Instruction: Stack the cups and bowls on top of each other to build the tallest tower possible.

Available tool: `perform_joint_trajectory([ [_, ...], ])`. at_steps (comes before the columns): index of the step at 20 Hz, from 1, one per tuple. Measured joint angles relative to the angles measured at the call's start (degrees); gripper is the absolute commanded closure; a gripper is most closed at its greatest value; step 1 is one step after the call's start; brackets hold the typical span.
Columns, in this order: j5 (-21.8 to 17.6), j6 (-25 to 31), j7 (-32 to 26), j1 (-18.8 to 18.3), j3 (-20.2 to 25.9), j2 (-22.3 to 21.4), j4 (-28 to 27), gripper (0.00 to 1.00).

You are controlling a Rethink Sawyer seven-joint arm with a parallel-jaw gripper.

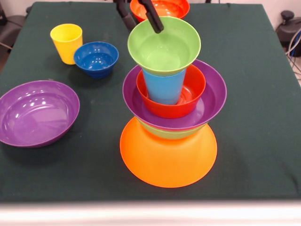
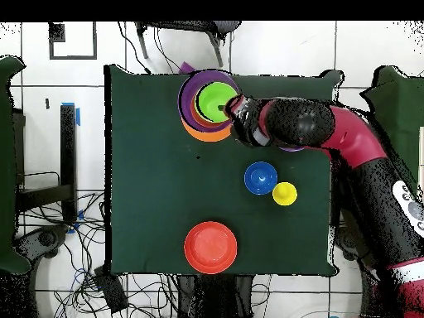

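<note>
The tower [image 1: 168, 141] stands upright: upturned orange bowl, green, purple and red bowls, blue cup, green bowl on top. Yellow cup [image 1: 67, 43], blue bowl [image 1: 96, 58], purple bowl [image 1: 37, 113] and red-orange bowl [image 1: 167, 8] sit apart.

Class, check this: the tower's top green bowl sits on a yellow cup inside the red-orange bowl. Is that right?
Not quite. The front view shows the green bowl sitting on a light blue cup, inside the red-orange bowl. The yellow cup stands apart on the table.

Two cups [image 1: 66, 42] and eight bowls [image 1: 37, 112] are visible.
</note>
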Motion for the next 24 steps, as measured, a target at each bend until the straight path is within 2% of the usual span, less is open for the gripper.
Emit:
perform_joint_trajectory([
  [24,-0.11,4.43,0.0,-0.05,-0.55,-1.24,0.28,0.0],
])
